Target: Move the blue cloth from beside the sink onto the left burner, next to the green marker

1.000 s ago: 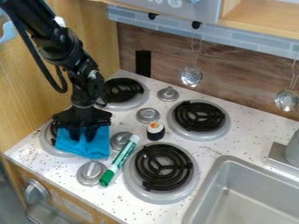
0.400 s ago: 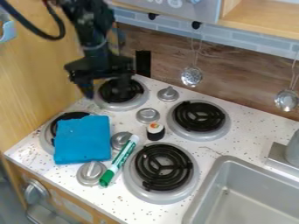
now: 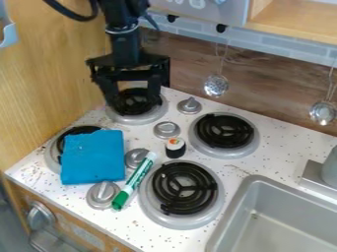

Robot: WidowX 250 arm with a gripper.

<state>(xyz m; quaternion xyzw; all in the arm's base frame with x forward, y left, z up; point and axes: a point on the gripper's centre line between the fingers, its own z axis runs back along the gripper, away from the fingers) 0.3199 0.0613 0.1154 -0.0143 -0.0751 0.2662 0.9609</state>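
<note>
Fingers [image 3: 155, 88]: spread open above the black coil burner [image 3: 135, 102].
Folded blue cloth [image 3: 93, 160]: 7 o'clock from them.
Green-capped white marker [image 3: 136, 178]: 4 o'clock of cloth, long axis 1-to-7.

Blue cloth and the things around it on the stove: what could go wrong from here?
The blue cloth lies partly over the left burner, so it might scorch if that burner were on. The green marker lies slanted close beside the front burner; a nudge could roll it against the metal ring. The open gripper hangs over the rear burner, so lowering it there might knock its fingers on the coil.
</note>
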